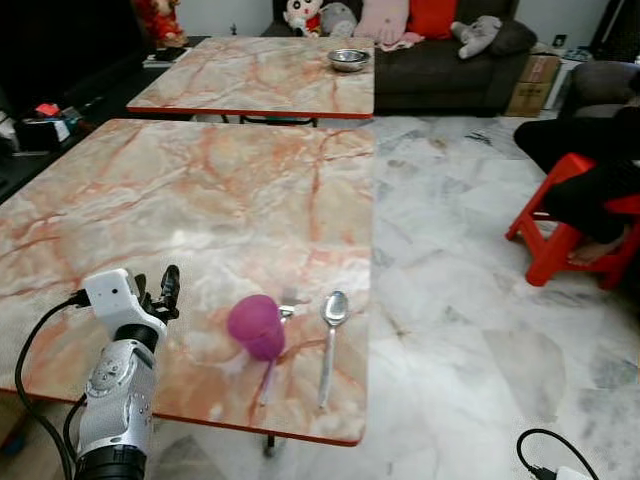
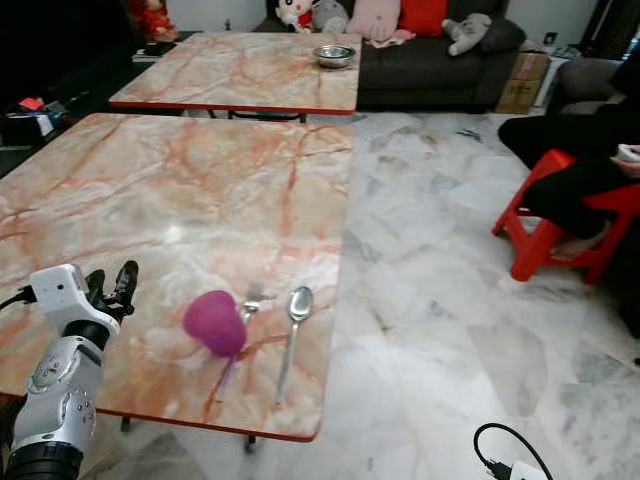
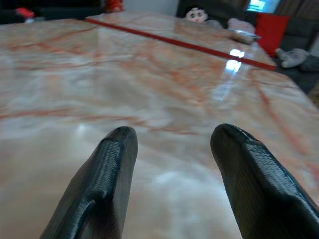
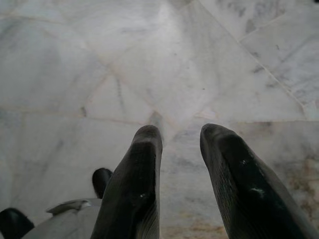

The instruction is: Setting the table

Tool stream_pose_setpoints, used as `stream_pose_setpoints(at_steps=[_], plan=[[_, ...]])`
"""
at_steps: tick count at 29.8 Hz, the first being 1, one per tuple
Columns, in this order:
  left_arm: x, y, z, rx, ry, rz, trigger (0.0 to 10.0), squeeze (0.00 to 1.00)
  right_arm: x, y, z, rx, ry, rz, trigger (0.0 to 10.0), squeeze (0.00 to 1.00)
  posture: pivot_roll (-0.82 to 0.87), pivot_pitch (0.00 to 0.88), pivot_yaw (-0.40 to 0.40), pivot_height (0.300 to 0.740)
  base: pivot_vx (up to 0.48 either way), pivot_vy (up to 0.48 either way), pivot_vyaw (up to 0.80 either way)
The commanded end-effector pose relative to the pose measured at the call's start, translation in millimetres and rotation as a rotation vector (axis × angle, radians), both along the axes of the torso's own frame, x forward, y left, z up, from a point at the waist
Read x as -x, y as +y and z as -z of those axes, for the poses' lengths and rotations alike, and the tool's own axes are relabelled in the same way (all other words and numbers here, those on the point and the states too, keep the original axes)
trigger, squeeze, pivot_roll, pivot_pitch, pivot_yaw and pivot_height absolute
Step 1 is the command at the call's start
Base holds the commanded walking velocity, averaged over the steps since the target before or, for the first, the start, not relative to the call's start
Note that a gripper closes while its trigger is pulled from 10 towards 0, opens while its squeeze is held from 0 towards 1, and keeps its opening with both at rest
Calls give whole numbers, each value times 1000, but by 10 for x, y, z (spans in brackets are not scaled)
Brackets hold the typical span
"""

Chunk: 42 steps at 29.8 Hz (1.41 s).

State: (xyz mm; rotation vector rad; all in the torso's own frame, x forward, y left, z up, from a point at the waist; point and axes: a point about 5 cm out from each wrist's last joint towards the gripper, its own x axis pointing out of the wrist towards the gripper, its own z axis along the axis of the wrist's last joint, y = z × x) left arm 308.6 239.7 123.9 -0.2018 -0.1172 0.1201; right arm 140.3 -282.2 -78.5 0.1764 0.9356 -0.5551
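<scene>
Left claw (image 1: pixel 160 288) open, empty, low over glossy marble counter (image 1: pixel 200 190). Pink cup (image 1: pixel 256 327) upright, near edge, beside steel spoon (image 1: pixel 331 335) and fork (image 1: pixel 288 300). Right claw (image 4: pixel 180 149) parted above floor (image 4: pixel 149 64).

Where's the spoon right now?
The silver metal spoon lies near the front right edge of the near marble table, just right of the upright magenta plastic cup.

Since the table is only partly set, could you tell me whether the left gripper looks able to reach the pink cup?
Probably yes: the left gripper hovers open over the table, with bare marble between it and the pink cup.
</scene>
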Motion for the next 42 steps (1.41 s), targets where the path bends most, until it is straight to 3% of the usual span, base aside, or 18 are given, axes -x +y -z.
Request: stream_pose_setpoints(at_steps=[1,25,42], plan=[[-58,-28,-181,-7,-66,6,10000,0,11,-14,-2,2,-2,16,10000,0,36,51,14,740,0,-262,0],[-93,-70,-282,1,-92,17,10000,0,15,-11,1,1,0,16,10000,0,35,47,15,740,0,-53,0],[-102,-56,-304,6,-95,13,10000,0,9,-12,-1,2,0,16,10000,0,37,50,14,740,0,-415,0]])
